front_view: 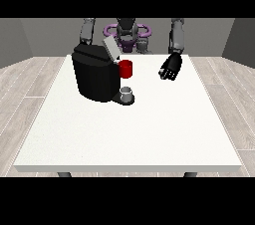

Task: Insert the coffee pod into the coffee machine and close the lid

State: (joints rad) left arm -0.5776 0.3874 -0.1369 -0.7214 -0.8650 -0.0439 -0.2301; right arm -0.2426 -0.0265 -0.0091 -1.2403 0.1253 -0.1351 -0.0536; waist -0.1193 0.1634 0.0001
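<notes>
Front view first and only: we see a white table (149,134) with a black coffee machine (94,77) standing on its far side at the view's left. Its grey lid (110,48) is tilted up and open. We note a red thing at the machine (126,68), just beside its upper front. Below that, a small grey thing (127,92) sits on the machine's base. We find the hand at the view's right (170,67) over the table's far part, well apart from the machine, its fingers curled and holding the small coffee pod. We cannot see the other hand; the machine hides that side.
</notes>
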